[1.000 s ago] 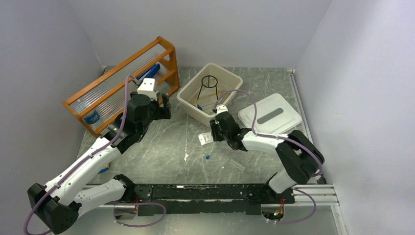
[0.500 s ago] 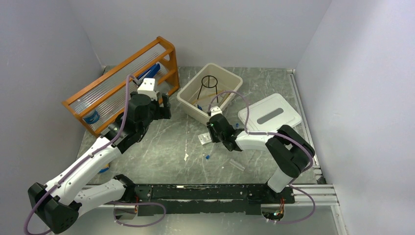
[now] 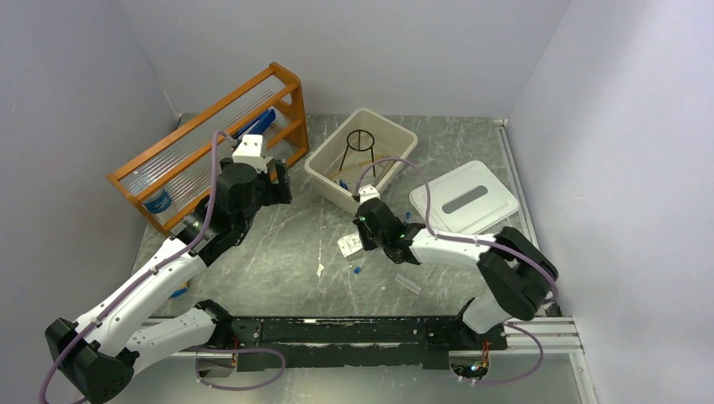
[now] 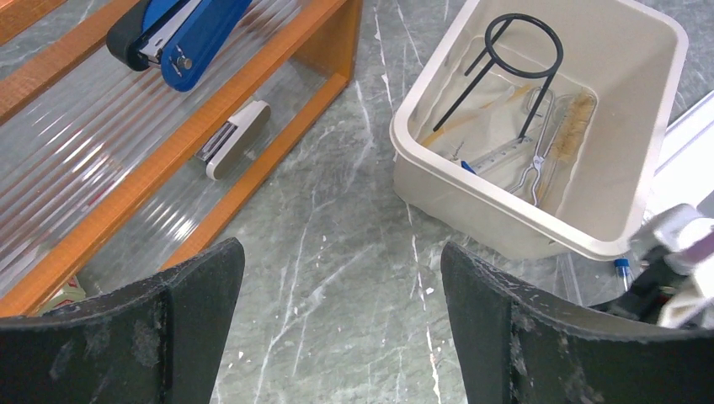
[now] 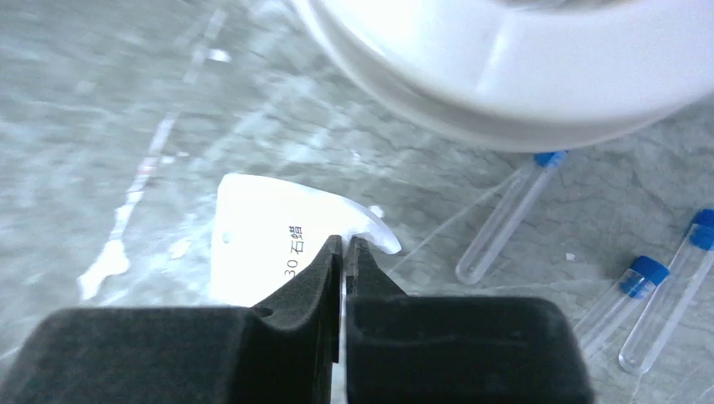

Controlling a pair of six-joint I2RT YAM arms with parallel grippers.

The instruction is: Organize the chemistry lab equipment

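The right gripper [image 5: 345,246] pinches the white packet [image 5: 261,248] by its near edge, so the pick-up is in hand; next it likely needs lifting into the tub [image 5: 522,80] just ahead of the fingertips.

Glossy plastic tub [image 4: 471,210], wooden rack [image 4: 341,42], wire tripod [image 4: 461,94], smooth white packet [image 5: 261,227]

My top view looks down from behind the arm bases over the whole bench [image 3: 295,244]. Left wrist looks forward at the beige tub [image 4: 471,210]; right wrist hugs that tub's wall closely.
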